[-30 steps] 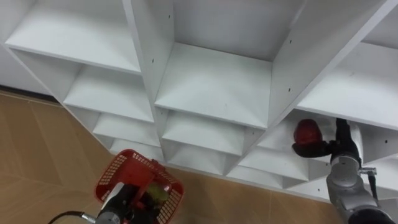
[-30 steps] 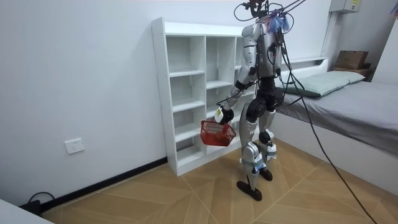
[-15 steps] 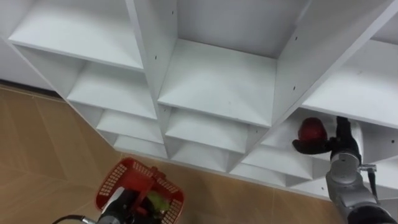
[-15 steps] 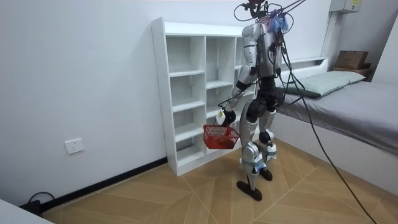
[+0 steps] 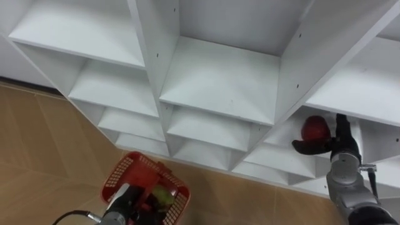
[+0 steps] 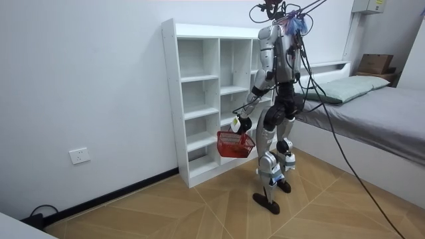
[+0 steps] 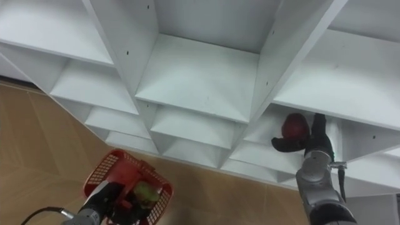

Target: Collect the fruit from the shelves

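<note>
Black fingers [image 5: 309, 147] of the right hand [image 5: 340, 149] are curling under & behind a red apple [image 5: 312, 129], but the hand isn't gripping it, thumb side below, the rest upright at the back. Apple is sitting inside a compartment in the right column of the white shelf unit [image 5: 219, 81], just under a shelf board and close to the upright divider on its left. Whether it's resting on the board below or is lifted off it, can't tell. The silver forearm is coming up from the btm right corner.

Left hand [image 5: 127, 201] is showing at the btm left, clenched on the handle of a red basket [image 5: 131, 169]. Basket is hanging low over the wood floor [image 5: 37, 144], in front of the bottom row of shelves and well apart from the apple. Lying inside it is a green fruit [image 5: 164, 195], w/ something darker beside it that I can't make out.

In the room view the robot is standing upright, close up to the shelf unit and facing it. Basket is dangling from the left hand beside the lower shelves. Behind the robot, at the room view's right, a bed [image 6: 372, 113] is running along the wall. A wall socket [image 6: 78, 156] is sitting low on the wall at the room view's left.
</note>
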